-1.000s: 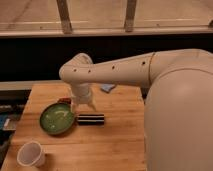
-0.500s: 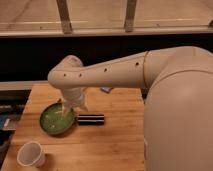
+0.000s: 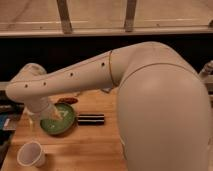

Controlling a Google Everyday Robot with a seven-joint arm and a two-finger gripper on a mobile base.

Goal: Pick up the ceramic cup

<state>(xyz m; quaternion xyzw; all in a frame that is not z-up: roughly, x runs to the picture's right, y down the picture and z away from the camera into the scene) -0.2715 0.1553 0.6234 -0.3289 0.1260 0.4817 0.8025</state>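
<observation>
Gripper [image 3: 50, 116], two-finger, on white jointed arm [image 3: 75, 77]: located over the left part of the round green plate [image 3: 66, 126], largely masked by the wrist. Whether it is set wide or narrow cannot be told. Nothing is seen to be held.

Small plain white ceramic cup [image 3: 31, 154], tapered, wide-mouthed, no handle visible: stood upright at the near left corner of the pale wooden table [image 3: 92, 147]. It is apart from the plate and from the gripper, and is untouched.

Short black oblong object [image 3: 91, 119]: laid flat just to the right of the plate. Its nature cannot be determined.

Reddish item [image 3: 65, 100]: partly seen behind the plate and not identified.

Large white rounded robot body [image 3: 165, 115]: the right half of the view is filled by it.

Change recorded: over the last second the arm has been swung to the left and raised slightly. The gripper has thereby been carried from the gap between the plate and the black object across to the plate's left side. The cup has not been shifted.

Meaning for the task: the approach is judged to be under way but unfinished. A further move towards the near left corner is judged to be needed before the cup can be grasped.

Brands, labels, writing: none can be read on any item.
</observation>
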